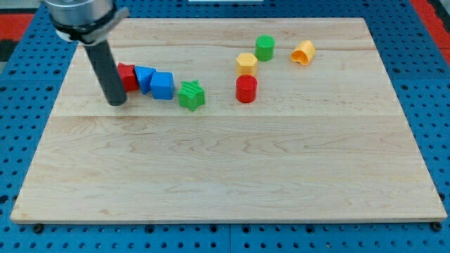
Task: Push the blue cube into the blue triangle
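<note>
Camera view: the blue cube (162, 85), glossy and square-faced, sits touching the blue triangle (144, 77) at its 10 o'clock, green star (190, 95) at 4. My tip (117, 102) is bare, holding nothing, at the cube's 8 o'clock, beside the red star (126, 76)

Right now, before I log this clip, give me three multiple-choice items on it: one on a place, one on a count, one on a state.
1. Where is my tip?
A. at the view's left of the red star
B. between the two yellow blocks
C. at the view's bottom right corner

2. How many blue blocks show?
A. one
B. two
C. four

3. The blue cube and the blue triangle are:
A. at opposite board edges
B. stacked
C. side by side, touching

Key:
1 A, the rod ends just left of and below the star.
2 B, only the cube and triangle are blue.
3 C, no gap shows between them.
</note>
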`<state>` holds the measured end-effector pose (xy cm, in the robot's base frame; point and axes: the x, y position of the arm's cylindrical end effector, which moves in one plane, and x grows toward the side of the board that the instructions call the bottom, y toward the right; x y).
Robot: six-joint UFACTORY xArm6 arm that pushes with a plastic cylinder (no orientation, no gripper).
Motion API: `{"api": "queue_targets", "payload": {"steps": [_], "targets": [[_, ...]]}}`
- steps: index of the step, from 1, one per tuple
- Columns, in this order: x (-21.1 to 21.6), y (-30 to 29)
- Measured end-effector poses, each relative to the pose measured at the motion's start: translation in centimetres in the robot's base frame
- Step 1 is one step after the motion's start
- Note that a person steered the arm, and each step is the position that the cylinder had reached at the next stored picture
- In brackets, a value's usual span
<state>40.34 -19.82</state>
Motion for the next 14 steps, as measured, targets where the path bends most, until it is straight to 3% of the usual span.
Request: {"api": "queue_targets", "payload": {"steps": [1, 2, 7, 9, 10, 11, 12, 14], "targets": [[-2.7, -1.0], [-3.9, 2.7], [-10.9, 2.4], [-19.2, 9.8], [-20.9, 18.5], [-19.5, 31.9], [-17.3, 37.7], [-10.4, 39.8]]}}
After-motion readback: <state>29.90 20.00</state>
